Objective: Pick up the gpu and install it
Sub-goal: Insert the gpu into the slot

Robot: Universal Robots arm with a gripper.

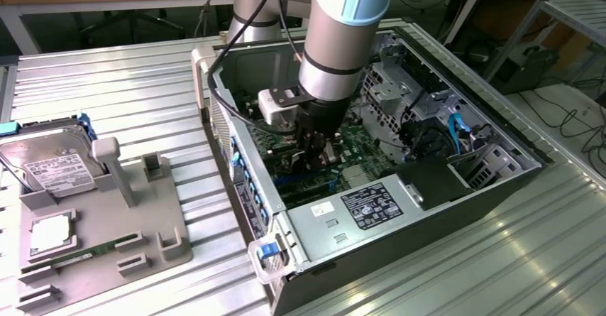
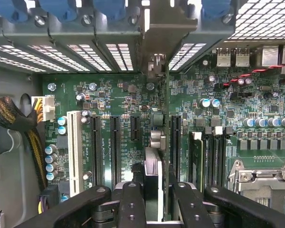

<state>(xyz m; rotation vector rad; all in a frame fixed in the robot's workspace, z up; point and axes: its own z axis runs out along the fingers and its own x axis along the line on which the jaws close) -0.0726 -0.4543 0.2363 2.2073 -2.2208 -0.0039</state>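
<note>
Ribbed sheet-metal counter (image 1: 113, 74), workshop desks and cables behind. From the exterior view's left: a grey plastic parts tray (image 1: 152, 252) carrying a silver boxy hard drive with a white label (image 1: 55, 163), a square silver processor (image 1: 50, 234) and a narrow green memory stick (image 1: 81, 253). Middle and right: an open black tower computer case (image 1: 398, 224) lying on its side, motherboard up.

Arm reaches down into the case. The tool (image 2: 152, 194) is clamped on the gpu (image 2: 157, 118), a thin black card held edge-on, its pale metal bracket (image 2: 164, 28) up against the rear slot openings. Card stands upright over the green motherboard (image 2: 118, 95), between the black expansion slots; whether its edge has reached a slot, cannot tell.

Handling, as a judgement: light, stiff, but fragile — bare circuitry, thin edge contacts. Best gripped across the flat faces near the top edge, as here; a skewed push could bend it or miss the slot.

Exterior view gives the tray, the case and the arm's posture; the card itself is hidden there behind the wrist. Wrist view gives the slot alignment and bracket.
</note>
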